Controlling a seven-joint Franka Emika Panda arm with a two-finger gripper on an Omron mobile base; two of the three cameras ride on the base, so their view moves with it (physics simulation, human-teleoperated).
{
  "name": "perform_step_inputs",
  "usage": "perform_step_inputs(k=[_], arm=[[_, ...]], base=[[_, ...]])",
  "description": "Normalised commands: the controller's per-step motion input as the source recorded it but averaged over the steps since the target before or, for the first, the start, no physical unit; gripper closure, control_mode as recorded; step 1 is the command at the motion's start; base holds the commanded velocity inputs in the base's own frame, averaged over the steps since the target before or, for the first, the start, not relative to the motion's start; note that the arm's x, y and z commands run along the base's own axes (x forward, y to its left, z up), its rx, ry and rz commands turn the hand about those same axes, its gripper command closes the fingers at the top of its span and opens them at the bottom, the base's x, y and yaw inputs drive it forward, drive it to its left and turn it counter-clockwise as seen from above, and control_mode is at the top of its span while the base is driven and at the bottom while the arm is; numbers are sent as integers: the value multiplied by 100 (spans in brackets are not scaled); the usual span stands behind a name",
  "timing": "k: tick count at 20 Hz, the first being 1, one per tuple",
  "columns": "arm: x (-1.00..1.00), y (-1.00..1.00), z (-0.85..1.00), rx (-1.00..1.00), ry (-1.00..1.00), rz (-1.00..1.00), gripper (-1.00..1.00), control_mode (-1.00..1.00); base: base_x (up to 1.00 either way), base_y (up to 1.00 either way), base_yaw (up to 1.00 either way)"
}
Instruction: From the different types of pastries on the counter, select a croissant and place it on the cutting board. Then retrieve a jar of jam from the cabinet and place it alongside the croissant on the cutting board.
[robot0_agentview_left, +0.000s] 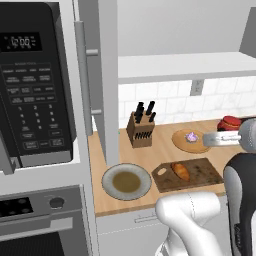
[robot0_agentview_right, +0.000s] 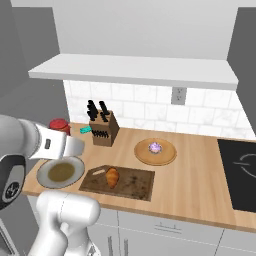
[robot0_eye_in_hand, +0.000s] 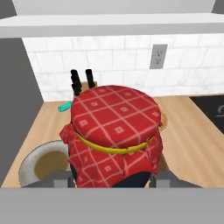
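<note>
Red checked cloth, tied with a yellow band, caps the jar of jam (robot0_eye_in_hand: 114, 131), which sits at the centre of the hand view between the two finger tips; the hand (robot0_eye_in_hand: 114, 180) is narrowed on it and holds it in the air; in the left base view the jar (robot0_agentview_left: 229, 123) shows at the right edge of the frame, and in the right base view (robot0_agentview_right: 59, 125) at the left, above the table's left end. The golden-orange croissant (robot0_agentview_left: 181, 171) lies on the dark brown cutting board (robot0_agentview_left: 200, 172), toward the end with the handle hole, at the lower centre of both base views; the rest of the board is bare. The pink-purple frosted pastry (robot0_agentview_right: 156, 147) rests on a round light-wood plate (robot0_agentview_right: 168, 153) behind the board, apart from it. A grey plate with a brownish centre (robot0_agentview_right: 60, 172) lies just left of the board, near the table's (robot0_agentview_right: 200, 185) front edge; a knife block (robot0_agentview_right: 103, 128) stands by the tiled wall, a small teal item just beside it. The table right of the board is open wood up to a black cooktop (robot0_agentview_right: 240, 175). The cabinet (robot0_agentview_left: 107, 80) door stands open, edge-on; the microwave (robot0_agentview_left: 32, 85) display reads 12:00, its button labels too small to read.
</note>
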Motion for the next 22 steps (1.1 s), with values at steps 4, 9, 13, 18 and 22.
perform_step_inputs(k=[4,9,13,18,22], arm=[[0,-38,-57,4,0,10,100,-100],[0,-43,-47,2,-1,13,100,-100],[0,-40,-39,1,-2,14,100,-100],[3,-33,-20,0,-4,13,100,-100],[5,-27,-29,0,-5,13,100,-100]], base=[[0,0,0],[0,0,0],[0,0,0],[0,0,0],[0,0,0]])
